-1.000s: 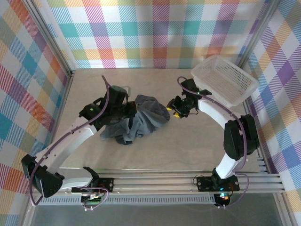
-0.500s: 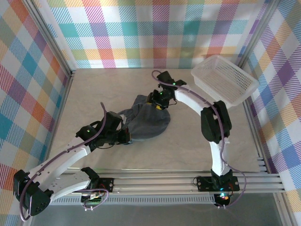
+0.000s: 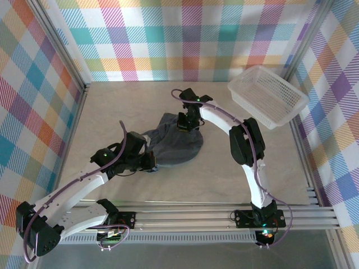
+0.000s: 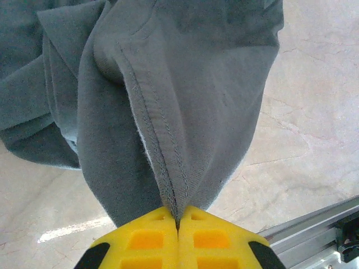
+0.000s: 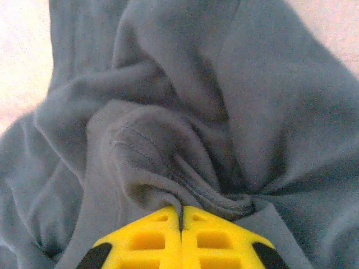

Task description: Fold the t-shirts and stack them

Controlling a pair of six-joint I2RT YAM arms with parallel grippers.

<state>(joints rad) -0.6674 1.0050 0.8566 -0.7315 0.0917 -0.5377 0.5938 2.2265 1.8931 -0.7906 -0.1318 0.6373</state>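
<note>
White basket [image 3: 268, 96] sits well apart from the grey t-shirt [image 3: 176, 147].

There are no words, numbers, labels or signs to read anywhere here.

Left claw [image 4: 178, 218] pinched closed on t-shirt [image 4: 196, 84]; right claw [image 5: 180, 216] likewise, arm extended forward.
</note>
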